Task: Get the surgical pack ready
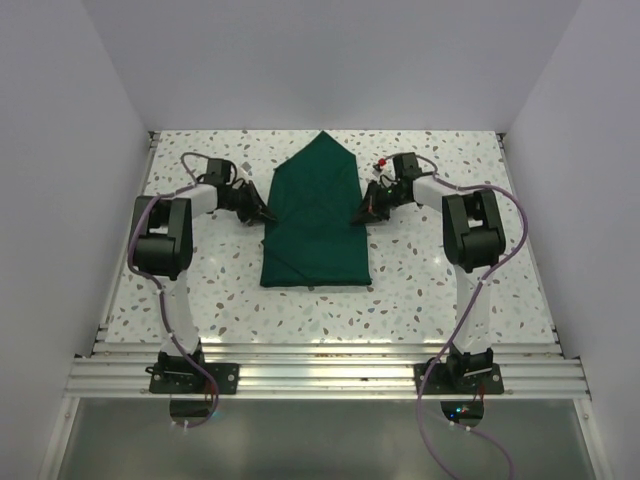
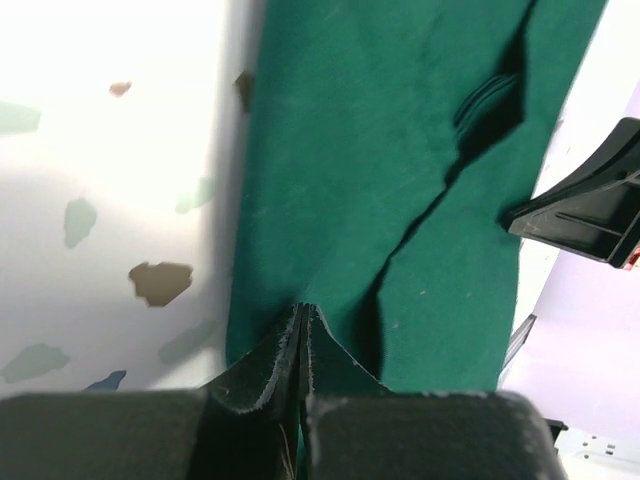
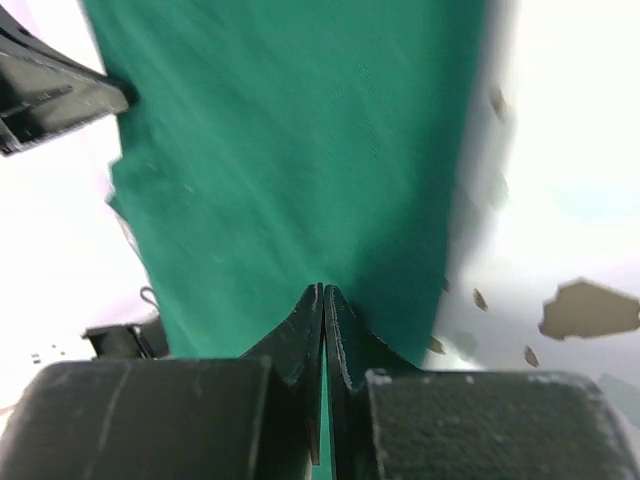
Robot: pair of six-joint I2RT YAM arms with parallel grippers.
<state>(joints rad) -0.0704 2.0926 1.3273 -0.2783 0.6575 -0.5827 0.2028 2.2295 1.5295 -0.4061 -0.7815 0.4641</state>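
Note:
The surgical pack is a dark green cloth (image 1: 315,215) folded into a long shape with a pointed far end, lying at the table's middle. My left gripper (image 1: 265,213) is at its left edge and my right gripper (image 1: 358,213) at its right edge. In the left wrist view the left gripper (image 2: 302,310) is shut on the cloth (image 2: 380,150), with green showing between the jaws. In the right wrist view the right gripper (image 3: 323,290) is shut on the cloth (image 3: 300,150) in the same way. No tray, instruments or pads show.
The speckled white table (image 1: 440,290) is walled at the left, right and back. A small red item (image 1: 381,162) lies by the right arm's wrist. Aluminium rails (image 1: 320,375) run along the near edge.

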